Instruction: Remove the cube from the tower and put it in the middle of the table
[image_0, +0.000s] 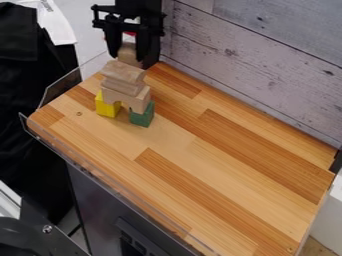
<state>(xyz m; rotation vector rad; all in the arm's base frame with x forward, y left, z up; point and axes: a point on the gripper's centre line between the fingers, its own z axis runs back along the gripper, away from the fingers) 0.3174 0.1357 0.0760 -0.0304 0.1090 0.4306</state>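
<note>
Jaws drawn in to the cube's width, holding the plain wooden cube (129, 56) between them. Gripper (129, 54) hangs at the far left of the table (220, 165). Cube sits at the top of the tower; contact with the blocks below cannot be told. Beneath: pale stacked blocks (123, 73), wooden arch (127, 96), yellow block (106, 107) left, green block (142, 117) right.
</note>
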